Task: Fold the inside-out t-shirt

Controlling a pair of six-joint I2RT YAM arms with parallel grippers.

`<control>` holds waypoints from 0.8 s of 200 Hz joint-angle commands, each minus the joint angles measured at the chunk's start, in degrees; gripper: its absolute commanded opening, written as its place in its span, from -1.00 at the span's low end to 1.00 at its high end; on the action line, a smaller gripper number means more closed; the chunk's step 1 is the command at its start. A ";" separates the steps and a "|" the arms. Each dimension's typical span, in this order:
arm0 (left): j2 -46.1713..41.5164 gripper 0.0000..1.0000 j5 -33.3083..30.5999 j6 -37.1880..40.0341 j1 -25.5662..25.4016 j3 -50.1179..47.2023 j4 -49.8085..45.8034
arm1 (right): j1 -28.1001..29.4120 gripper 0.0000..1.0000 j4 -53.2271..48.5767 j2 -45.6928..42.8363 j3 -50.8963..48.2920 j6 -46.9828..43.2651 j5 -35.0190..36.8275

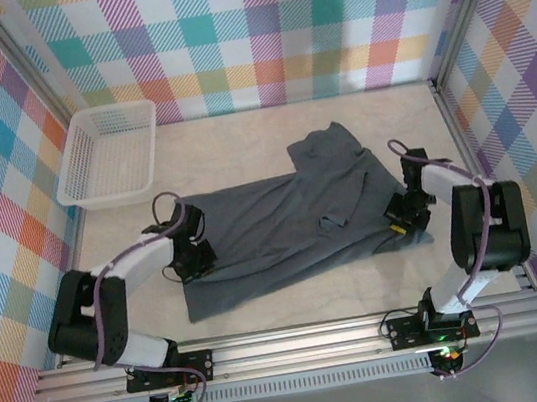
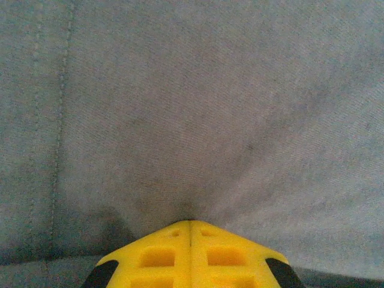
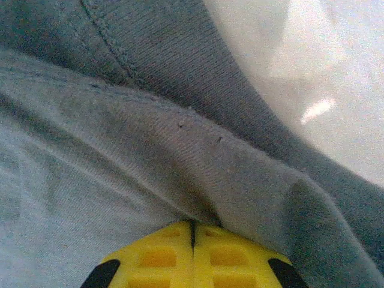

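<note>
The inside-out t-shirt (image 1: pixel 292 220), dark slate-grey, lies spread across the middle of the table with a sleeve pointing to the back. My left gripper (image 1: pixel 196 257) is down on its left edge. In the left wrist view the yellow fingers (image 2: pixel 162 255) are pressed together and the t-shirt (image 2: pixel 198 108) puckers into their tips. My right gripper (image 1: pixel 400 218) is at the shirt's right edge. In the right wrist view its fingers (image 3: pixel 231 258) are closed on a raised fold of the t-shirt (image 3: pixel 180 150), beside a stitched hem.
A white lattice basket (image 1: pixel 108 152) stands at the back left, apart from the shirt. Bare table (image 1: pixel 238 130) runs behind the shirt. Checked walls close in the left, right and back; the metal rail (image 1: pixel 300 343) runs along the near edge.
</note>
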 commanded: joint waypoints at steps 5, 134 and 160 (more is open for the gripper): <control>-6.27 -1.00 -0.09 -1.65 -1.23 -0.57 -2.43 | -0.03 -0.84 -6.85 -4.94 -2.88 2.07 1.03; 3.75 0.05 -13.29 14.98 -1.19 27.55 5.78 | 3.04 -0.08 0.36 31.17 54.24 -18.76 2.61; 3.42 0.07 -13.90 14.33 -0.88 27.34 6.68 | 3.04 -0.03 0.17 36.23 56.11 -18.97 -1.74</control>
